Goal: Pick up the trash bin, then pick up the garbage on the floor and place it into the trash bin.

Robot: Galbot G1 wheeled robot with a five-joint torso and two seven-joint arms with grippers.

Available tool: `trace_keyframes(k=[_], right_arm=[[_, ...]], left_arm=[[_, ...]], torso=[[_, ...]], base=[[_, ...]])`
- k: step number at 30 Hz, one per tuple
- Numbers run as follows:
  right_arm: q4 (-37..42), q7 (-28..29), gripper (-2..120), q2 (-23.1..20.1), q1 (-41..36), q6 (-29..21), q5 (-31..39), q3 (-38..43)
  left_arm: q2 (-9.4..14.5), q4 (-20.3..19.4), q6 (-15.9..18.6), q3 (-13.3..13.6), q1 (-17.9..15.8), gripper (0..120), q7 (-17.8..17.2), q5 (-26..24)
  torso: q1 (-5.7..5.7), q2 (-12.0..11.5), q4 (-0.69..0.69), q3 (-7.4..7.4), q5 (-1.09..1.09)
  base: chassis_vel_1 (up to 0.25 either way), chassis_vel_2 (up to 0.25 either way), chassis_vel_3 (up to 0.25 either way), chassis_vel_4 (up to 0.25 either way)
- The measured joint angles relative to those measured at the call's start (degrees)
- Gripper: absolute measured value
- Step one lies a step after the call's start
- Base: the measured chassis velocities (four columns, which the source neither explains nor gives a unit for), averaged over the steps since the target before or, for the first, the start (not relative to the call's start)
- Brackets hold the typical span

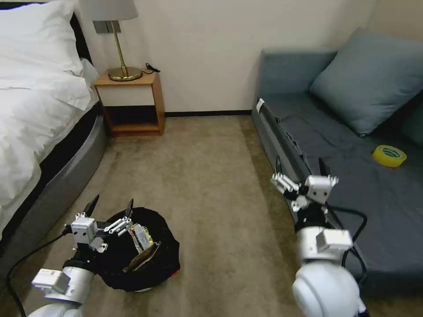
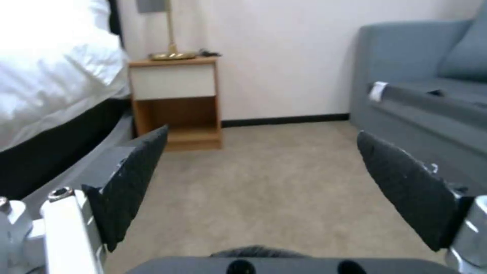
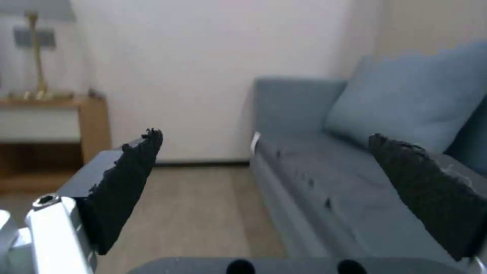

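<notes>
Lower left of the head view: trash bin [image 1: 141,251] sits just beneath the left gripper [image 1: 110,206], jaws wide and empty; right gripper [image 1: 308,174], likewise spread and empty, hovers well apart by the sofa [image 1: 352,176].

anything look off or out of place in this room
A yellow tape roll lies on the sofa seat, an odd spot for it. The trash bin sits upright on the carpet with wrappers poking out.
</notes>
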Motion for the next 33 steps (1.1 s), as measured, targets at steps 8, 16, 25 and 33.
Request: trace_keyframes(k=[8, 16, 25, 33], right_arm=[[-3.80, -2.35, 100, 1.20, -1.60, -0.03, -2.39, -2.70], [-4.18, -1.71, 100, 2.08, -2.30, 1.29, -2.50, -2.24], [-3.99, -0.80, 100, 2.74, -3.05, 2.24, -2.43, -1.35], [-3.95, -0.78, 100, 2.73, -2.99, 2.24, -2.34, -1.35]], left_arm=[[0.38, 1.96, -1.72, 1.36, 0.66, 100, -4.22, 0.57], [0.46, 2.55, -3.04, 2.14, 0.57, 100, -5.20, 0.54], [0.49, 2.80, -3.04, 3.18, -0.49, 100, -5.50, 0.81], [0.48, 2.80, -2.96, 3.19, -0.51, 100, -5.50, 0.82]], torso=[[0.00, 0.00, 0.01, 0.01, 0.01], [0.00, 0.00, 0.01, 0.01, 0.01], [0.00, -0.01, 0.00, 0.01, 0.02], [0.00, -0.01, 0.00, 0.01, 0.02]], base=[[0.000, 0.000, 0.000, 0.000], [0.000, 0.000, 0.000, 0.000], [0.000, 0.000, 0.000, 0.000], [0.000, 0.000, 0.000, 0.000]])
